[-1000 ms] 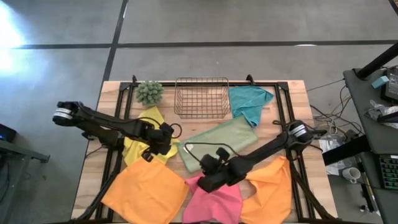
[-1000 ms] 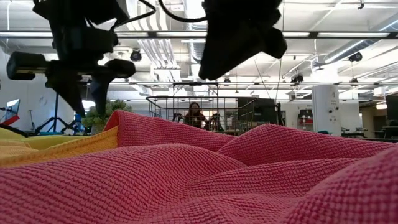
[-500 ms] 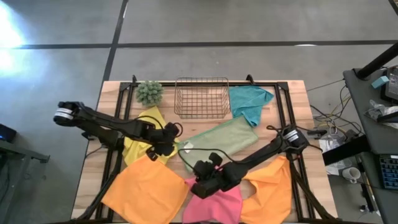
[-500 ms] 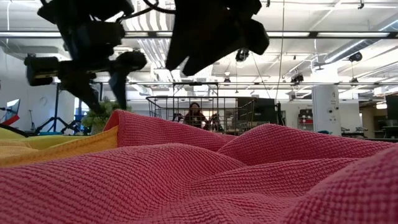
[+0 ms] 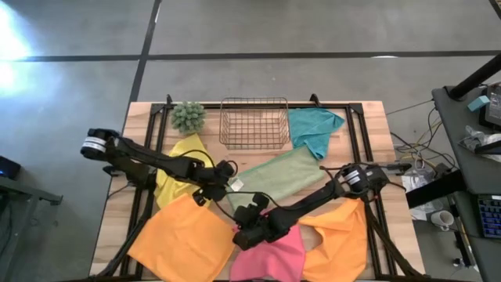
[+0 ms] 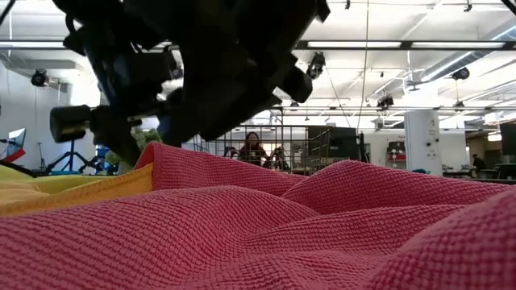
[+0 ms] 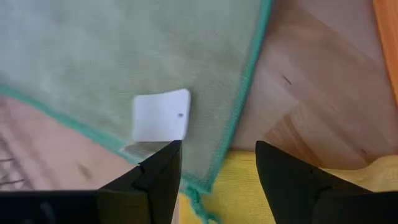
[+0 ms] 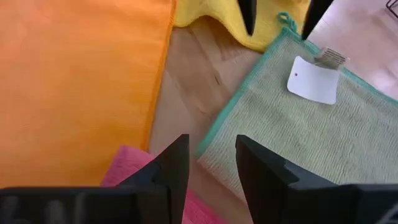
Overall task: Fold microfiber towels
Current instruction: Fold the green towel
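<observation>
- Nearest the table's front edge I see the pink towel (image 5: 270,258) lying flat, with one orange towel (image 5: 182,241) just beside it on the left and the other orange towel (image 5: 337,239) on the right.
- My right gripper (image 5: 245,225) hangs low over the bare wood between the left orange towel, the pink towel and the near corner of the sage green towel (image 5: 282,177); its fingers (image 8: 173,169) stand apart and hold nothing.
- My left gripper (image 5: 223,186) hovers just behind it, over that same corner of the green towel, right by the white tag (image 7: 160,116); its fingers (image 7: 160,174) are partly open, with nothing between them.
- The green towel lies spread at a slant across the middle of the table, its teal-stitched edge showing against the wood.
- The yellow towel (image 5: 174,182) lies rumpled to the left of it, partly under my left arm, its near end touching the left orange towel.
- Farther back, the teal towel (image 5: 315,129) lies crumpled just beside the wire basket (image 5: 253,123).
- A fuzzy green plant ball (image 5: 188,116) sits left of the basket, near the far edge.
</observation>
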You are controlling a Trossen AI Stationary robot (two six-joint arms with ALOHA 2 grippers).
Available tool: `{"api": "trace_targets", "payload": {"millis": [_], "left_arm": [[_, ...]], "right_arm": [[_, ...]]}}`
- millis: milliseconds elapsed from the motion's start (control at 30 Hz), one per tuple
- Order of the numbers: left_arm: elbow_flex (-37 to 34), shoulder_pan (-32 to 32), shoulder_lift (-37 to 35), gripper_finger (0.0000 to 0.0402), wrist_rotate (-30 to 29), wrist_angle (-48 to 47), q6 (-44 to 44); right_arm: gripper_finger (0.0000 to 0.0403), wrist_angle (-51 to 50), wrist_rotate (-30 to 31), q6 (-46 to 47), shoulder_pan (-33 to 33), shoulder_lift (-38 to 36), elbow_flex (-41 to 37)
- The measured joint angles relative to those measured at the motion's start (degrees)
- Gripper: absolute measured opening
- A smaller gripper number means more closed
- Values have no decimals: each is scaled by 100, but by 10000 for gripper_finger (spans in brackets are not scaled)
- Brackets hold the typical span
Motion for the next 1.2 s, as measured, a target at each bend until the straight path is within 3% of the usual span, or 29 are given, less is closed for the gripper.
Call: {"api": "trace_targets", "payload": {"millis": [400, 967, 1067, 1200], "left_arm": [[-37, 7, 335, 189, -237, 464, 150], [-7, 15, 912, 189, -587, 948, 307], [-31, 17, 918, 175, -565, 983, 301], [-32, 22, 928, 129, -560, 1056, 301]], "right_arm": [[123, -32, -34, -64, -102, 480, 340], [123, -221, -521, 375, -273, 488, -6], [120, -231, -512, 538, -336, 485, -54], [91, -232, -596, 655, -437, 482, -82]]}}
